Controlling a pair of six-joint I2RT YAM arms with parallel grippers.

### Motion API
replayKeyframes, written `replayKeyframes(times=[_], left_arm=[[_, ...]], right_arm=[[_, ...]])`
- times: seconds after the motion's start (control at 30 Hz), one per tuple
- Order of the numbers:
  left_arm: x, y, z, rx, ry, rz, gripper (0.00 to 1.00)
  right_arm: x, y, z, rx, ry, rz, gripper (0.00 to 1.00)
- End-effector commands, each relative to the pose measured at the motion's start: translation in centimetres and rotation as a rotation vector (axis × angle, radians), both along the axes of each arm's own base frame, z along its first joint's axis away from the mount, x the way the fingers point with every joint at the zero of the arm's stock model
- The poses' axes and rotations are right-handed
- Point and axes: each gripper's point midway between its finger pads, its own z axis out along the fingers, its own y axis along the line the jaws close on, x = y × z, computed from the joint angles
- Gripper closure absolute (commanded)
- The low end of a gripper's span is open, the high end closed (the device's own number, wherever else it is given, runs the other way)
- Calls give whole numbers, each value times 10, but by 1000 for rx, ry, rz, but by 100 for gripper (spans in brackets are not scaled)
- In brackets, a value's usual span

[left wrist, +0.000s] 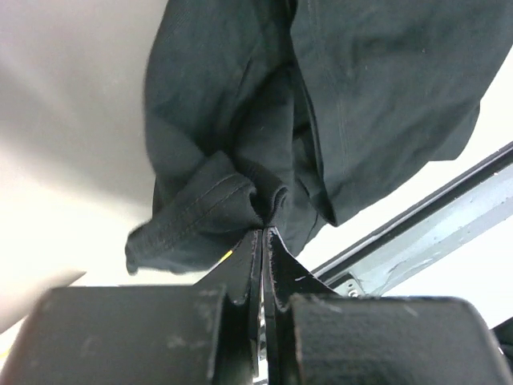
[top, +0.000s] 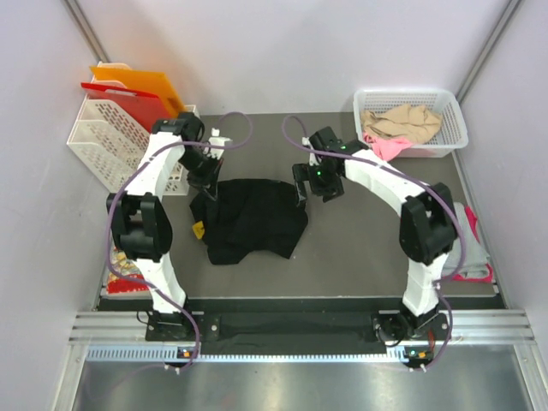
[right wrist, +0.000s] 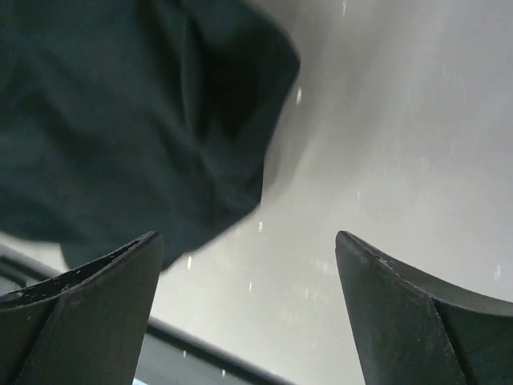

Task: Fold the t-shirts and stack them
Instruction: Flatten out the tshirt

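Left wrist: left gripper pinching black t-shirt.

No readable writing in any view
The small yellow patch on the black t-shirt shows no legible print, and the markings on the red patterned card at the left edge of the tabletop are too small to make out

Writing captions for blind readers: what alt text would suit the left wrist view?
The left end effector, shut, pinches a bunched fold of the black t-shirt, whose crumpled cloth fills the upper frame. Behind it lie the pale table and a metal rail at lower right.
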Motion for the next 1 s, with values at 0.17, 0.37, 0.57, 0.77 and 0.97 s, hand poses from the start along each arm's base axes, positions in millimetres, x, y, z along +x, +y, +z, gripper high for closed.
replayKeyframes(times=[0.17, 0.37, 0.57, 0.77, 0.97], left_arm=[[-42, 15, 28, 22, 29, 13, 100], [-44, 17, 38, 31, 4, 18, 100], [-23, 33, 67, 48, -99, 66, 100], [14, 66, 142, 97, -356, 173, 100], [9, 78, 192, 156, -538, 164, 100]], right_arm=[[68, 39, -18, 80, -89, 2, 18], [85, 52, -22, 216, -61, -51, 57], [86, 52, 37, 278, -155, -50, 100], [58, 23, 175, 332, -409, -28, 100], [-1, -17, 261, 380, -558, -40, 100]])
